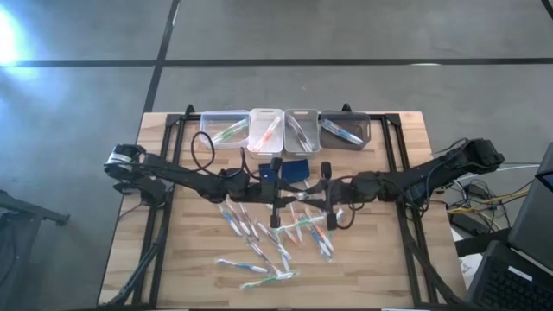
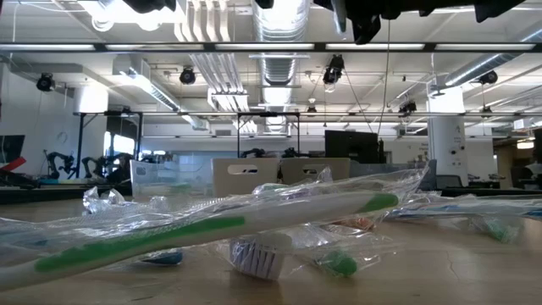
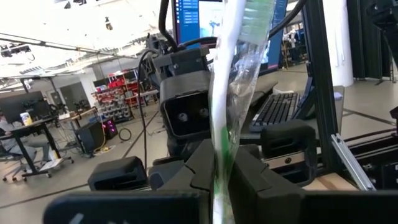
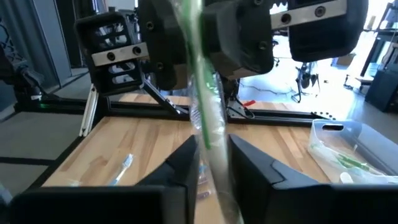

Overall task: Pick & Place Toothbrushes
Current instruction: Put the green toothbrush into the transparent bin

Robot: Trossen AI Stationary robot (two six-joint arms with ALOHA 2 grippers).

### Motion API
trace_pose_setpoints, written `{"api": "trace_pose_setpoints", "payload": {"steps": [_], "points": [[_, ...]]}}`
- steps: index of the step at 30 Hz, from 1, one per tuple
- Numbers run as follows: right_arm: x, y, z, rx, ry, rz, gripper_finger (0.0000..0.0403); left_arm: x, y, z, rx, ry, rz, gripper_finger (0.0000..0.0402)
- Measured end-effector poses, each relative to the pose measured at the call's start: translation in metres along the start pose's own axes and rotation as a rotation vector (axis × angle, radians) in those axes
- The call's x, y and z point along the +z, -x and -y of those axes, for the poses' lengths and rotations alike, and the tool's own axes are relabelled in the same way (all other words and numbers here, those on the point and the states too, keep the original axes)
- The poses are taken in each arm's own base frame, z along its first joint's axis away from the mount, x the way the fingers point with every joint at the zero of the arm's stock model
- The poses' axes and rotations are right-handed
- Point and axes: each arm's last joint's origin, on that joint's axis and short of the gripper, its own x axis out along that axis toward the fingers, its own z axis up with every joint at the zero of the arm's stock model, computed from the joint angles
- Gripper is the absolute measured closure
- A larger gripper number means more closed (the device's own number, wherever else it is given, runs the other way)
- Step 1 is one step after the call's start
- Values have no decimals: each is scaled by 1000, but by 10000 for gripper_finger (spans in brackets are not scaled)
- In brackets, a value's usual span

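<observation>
Meanwhile, your left fingers (image 3: 221,177) clamp a green brush (image 3: 227,93) mid-worktop; the right fingers (image 4: 211,155) stand slightly apart around it. Four bins (image 1: 285,128) at twelve o'clock hold few; most brushes (image 1: 268,250) remain at six.

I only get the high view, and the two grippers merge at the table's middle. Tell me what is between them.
Observer: A wrapped green toothbrush. The left wrist view shows the left gripper shut on it.
Operator: Give me the right gripper's place.
Observer: In its own wrist view the right gripper sits at that same toothbrush, just below the left one and above the wooden table.
Operator: Report what shows in a bin.
Observer: The right wrist view shows a clear bin with a green-accented brush lying inside.
</observation>
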Motion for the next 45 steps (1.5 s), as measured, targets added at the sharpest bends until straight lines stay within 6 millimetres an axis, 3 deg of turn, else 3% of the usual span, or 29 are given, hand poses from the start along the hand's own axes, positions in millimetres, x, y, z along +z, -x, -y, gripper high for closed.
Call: {"api": "trace_pose_setpoints", "payload": {"steps": [7, 12, 17, 25, 36, 45], "points": [[-2, 2, 0, 0, -7, -40, 238, -2, 0, 0, 0, -2, -19, 374], [5, 15, 3, 0, -3, -77, 197, -4, 0, 1, -7, -4, -45, 374], [13, 37, 7, -8, -99, -127, 179, -6, 0, 1, -13, -5, -65, 374], [-8, 60, 11, -38, -177, -300, 155, -15, 2, 4, -32, 9, -166, 374], [-14, 67, 13, -42, -189, -312, 122, -30, 6, 5, 18, 18, -352, 375], [-14, 67, 13, -41, -190, -308, 93, -20, 21, -10, 190, 16, -470, 375]]}}
